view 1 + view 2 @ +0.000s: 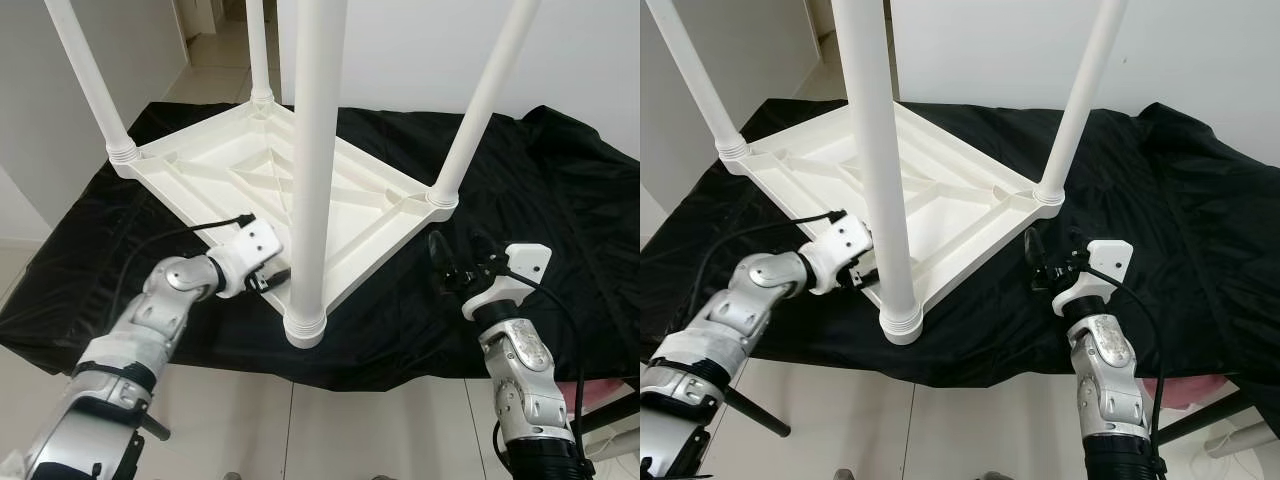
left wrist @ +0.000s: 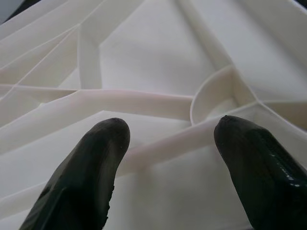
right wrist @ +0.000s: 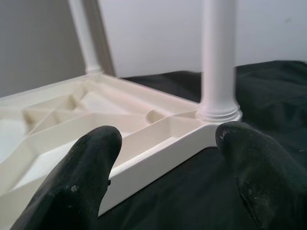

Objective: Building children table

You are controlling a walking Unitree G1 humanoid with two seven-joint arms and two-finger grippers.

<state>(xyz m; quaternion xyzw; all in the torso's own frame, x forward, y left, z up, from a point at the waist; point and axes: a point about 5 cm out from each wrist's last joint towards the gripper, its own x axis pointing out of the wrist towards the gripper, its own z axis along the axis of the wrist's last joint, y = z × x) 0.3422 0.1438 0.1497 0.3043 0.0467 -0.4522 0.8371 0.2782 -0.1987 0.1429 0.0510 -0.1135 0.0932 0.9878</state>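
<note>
White walls, pale tiled floor. Black cloth draped over worktop. White children's table upside down on cloth — four legs up, ribbed underside showing. Left gripper at near leg, fingers spread over ribs. Right gripper released — near right corner, apart from it.

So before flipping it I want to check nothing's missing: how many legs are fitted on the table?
4. Nearest leg at the front corner, by the left gripper; right leg; left leg; far leg at the back corner.
</note>
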